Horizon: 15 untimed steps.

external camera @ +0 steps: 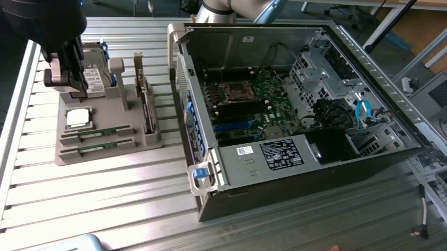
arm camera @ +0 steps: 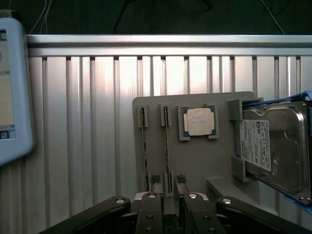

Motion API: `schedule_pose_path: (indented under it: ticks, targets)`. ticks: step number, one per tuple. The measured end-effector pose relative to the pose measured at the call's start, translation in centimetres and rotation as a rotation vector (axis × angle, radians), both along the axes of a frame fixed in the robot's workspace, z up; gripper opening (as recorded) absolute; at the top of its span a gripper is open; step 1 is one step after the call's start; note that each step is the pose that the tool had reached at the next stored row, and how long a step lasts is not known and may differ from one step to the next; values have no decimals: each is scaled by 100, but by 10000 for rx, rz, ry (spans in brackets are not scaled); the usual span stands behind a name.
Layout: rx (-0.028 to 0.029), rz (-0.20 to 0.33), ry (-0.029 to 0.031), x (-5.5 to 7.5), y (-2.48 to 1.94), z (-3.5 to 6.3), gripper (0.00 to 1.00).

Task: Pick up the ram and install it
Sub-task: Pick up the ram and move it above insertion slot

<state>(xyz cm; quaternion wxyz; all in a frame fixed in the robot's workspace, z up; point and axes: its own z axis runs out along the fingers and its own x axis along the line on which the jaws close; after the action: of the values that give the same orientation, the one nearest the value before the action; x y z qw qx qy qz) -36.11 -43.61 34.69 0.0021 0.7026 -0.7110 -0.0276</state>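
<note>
Two ram sticks lie edge-up in slots of the grey holder tray (external camera: 104, 151): one ram stick (external camera: 94, 134) and a second (external camera: 94, 148) beside it. In the wrist view they are thin strips, the ram (arm camera: 166, 151) lining up between my fingertips and the other ram (arm camera: 144, 151) next to it. My gripper (external camera: 68, 90) hangs above the tray, over the sticks. My gripper (arm camera: 168, 180) is open with nothing between its fingers (arm camera: 155, 179). The open computer case (external camera: 209, 172) shows the motherboard (external camera: 255, 104) at the exterior view's right.
The tray also holds a silver processor (external camera: 78, 117), a hard drive (external camera: 94, 68) and an upright expansion card (external camera: 144, 104). A white-and-blue device (arm camera: 9, 87) lies on the slatted metal table (external camera: 104, 198). Cables (external camera: 363, 112) hang inside the case.
</note>
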Motion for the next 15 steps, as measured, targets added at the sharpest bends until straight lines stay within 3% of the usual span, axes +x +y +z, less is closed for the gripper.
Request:
schedule_pose_path:
  ticks: [15]
  targets:
    - [0, 0, 0, 0, 0, -95, 24]
